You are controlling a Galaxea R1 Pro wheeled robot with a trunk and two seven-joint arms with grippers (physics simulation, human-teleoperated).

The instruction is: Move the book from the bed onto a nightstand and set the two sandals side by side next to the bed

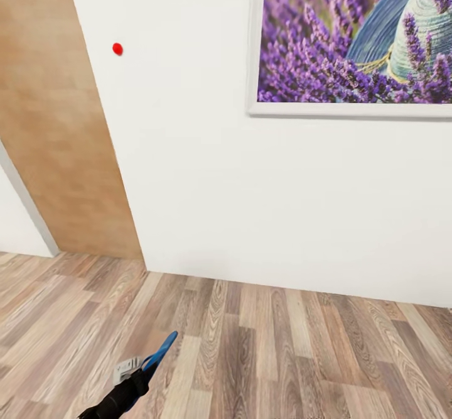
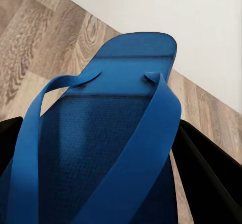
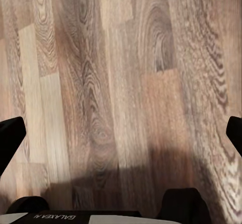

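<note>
From the head camera, one blue flip-flop sandal (image 1: 161, 351) is in sight, seen edge-on and tilted up and away from the robot, above the wood-plank floor (image 1: 282, 350). It sticks out of the left gripper (image 1: 139, 375), whose black arm enters at the lower left edge with a small pale grey part beside it. Ahead stands a white wall (image 1: 201, 174) bearing one red dot (image 1: 117, 48) high up and one white-framed lavender picture (image 1: 355, 36) at the upper right, which also shows a blue-grey hat. To the left of the wall there is one tan wooden door (image 1: 59, 130). The wall closes off the way ahead.

The left wrist camera looks along the same sandal (image 2: 108, 133): its sole rises between the two black fingers (image 2: 212, 178), which press on it from either side, so this claw is pinching the flip-flop. Two blue straps run from separate anchors near the heel end back toward the camera. Beyond the heel end lie the floor planks and the white wall.

The right wrist camera faces plain floor planks (image 3: 121, 83). The right gripper (image 3: 121, 133) has its two dark fingertips (image 3: 9, 136) far apart at opposite edges, spread wide with nothing between them. A shadow darkens the boards near the camera.
</note>
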